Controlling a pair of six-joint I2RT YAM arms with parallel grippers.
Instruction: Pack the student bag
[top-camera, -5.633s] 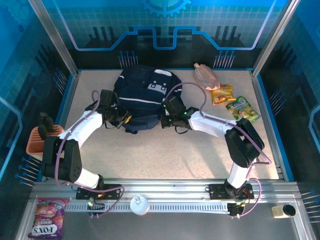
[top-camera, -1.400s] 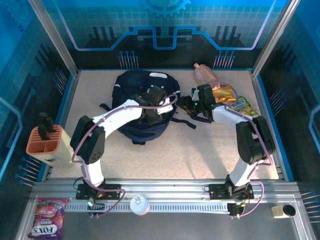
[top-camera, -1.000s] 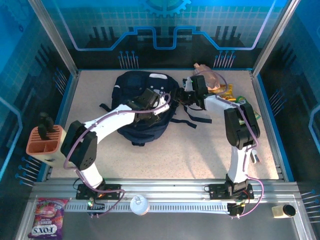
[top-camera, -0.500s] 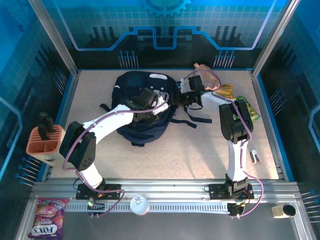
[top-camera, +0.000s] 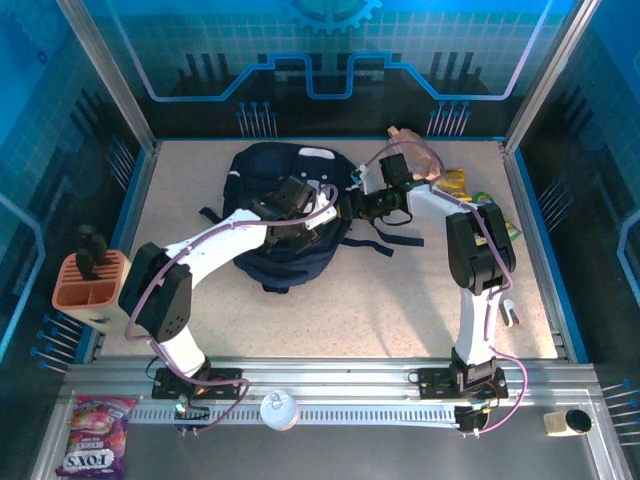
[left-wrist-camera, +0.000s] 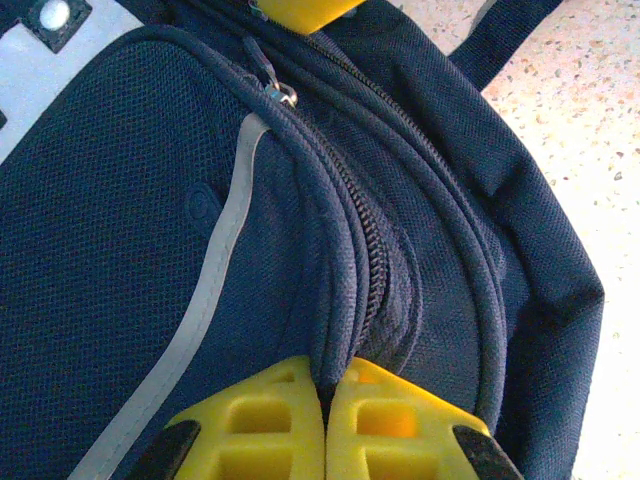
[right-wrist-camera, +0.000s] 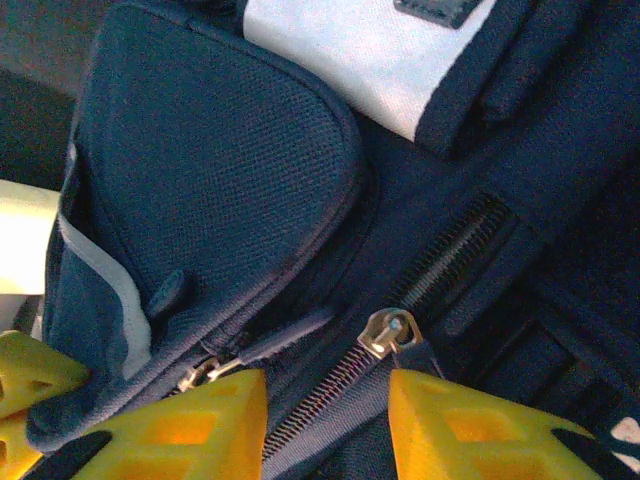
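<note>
Pinching, seemingly, a zip-side fold of the backpack (left-wrist-camera: 130, 230) directly beneath with the left gripper (left-wrist-camera: 325, 378) closed tight, and straddling a metal zip pull (right-wrist-camera: 388, 331) on that same backpack with the right gripper (right-wrist-camera: 326, 388) spread apart.

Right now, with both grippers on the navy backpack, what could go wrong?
The right gripper stands open astride the zip track, and the metal zip pull lies ahead of it: closing could nip teeth or fabric instead. The left gripper is shut on only a thin fold of the dark navy fabric backpack by its zip seam; a hard pull could slip it free.
</note>
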